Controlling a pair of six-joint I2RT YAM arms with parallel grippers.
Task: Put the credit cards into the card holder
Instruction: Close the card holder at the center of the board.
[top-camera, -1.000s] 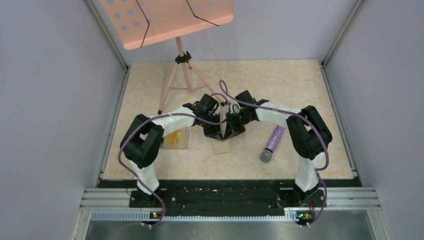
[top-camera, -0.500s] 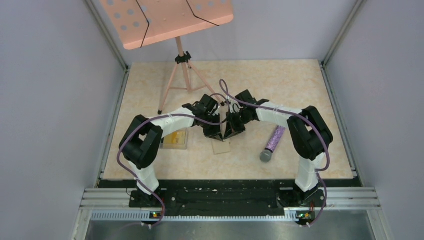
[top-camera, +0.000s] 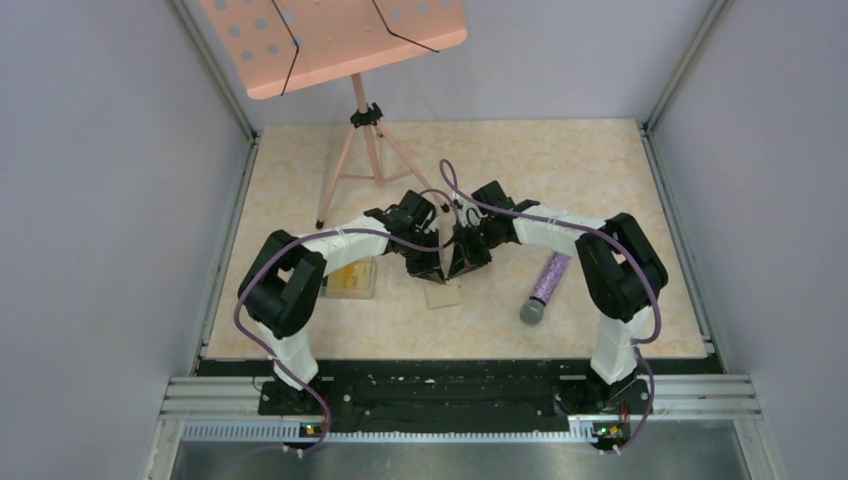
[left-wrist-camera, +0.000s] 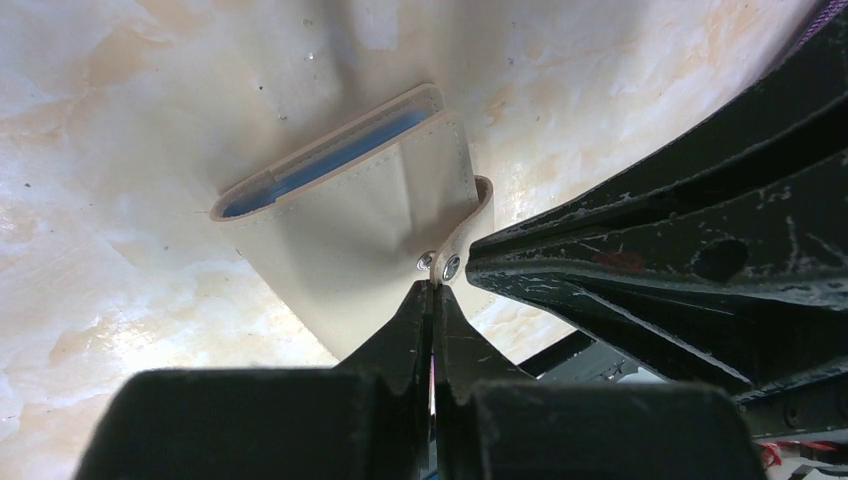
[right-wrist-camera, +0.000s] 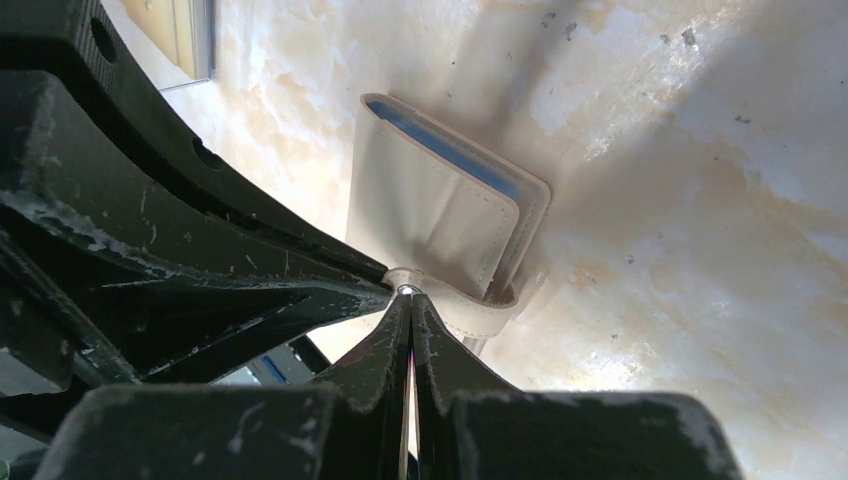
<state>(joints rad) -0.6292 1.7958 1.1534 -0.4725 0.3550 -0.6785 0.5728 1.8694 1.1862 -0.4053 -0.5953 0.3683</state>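
Note:
The tan card holder (top-camera: 443, 294) sits at the table's middle, just below both grippers. In the left wrist view it (left-wrist-camera: 350, 225) is slightly open and shows its light blue inside. My left gripper (left-wrist-camera: 433, 288) is shut at the end of the holder's strap by the snap. My right gripper (right-wrist-camera: 406, 295) is shut on the end of the holder's strap (right-wrist-camera: 470, 308), tip to tip with the left gripper (top-camera: 436, 258). Gold-yellow credit cards (top-camera: 350, 277) lie in a clear box to the left and also show in the right wrist view (right-wrist-camera: 175, 30).
A purple glitter microphone (top-camera: 546, 286) lies to the right of the holder. A pink music stand (top-camera: 362, 120) rises at the back left, with its legs close behind the grippers. Grey walls close in the table on both sides.

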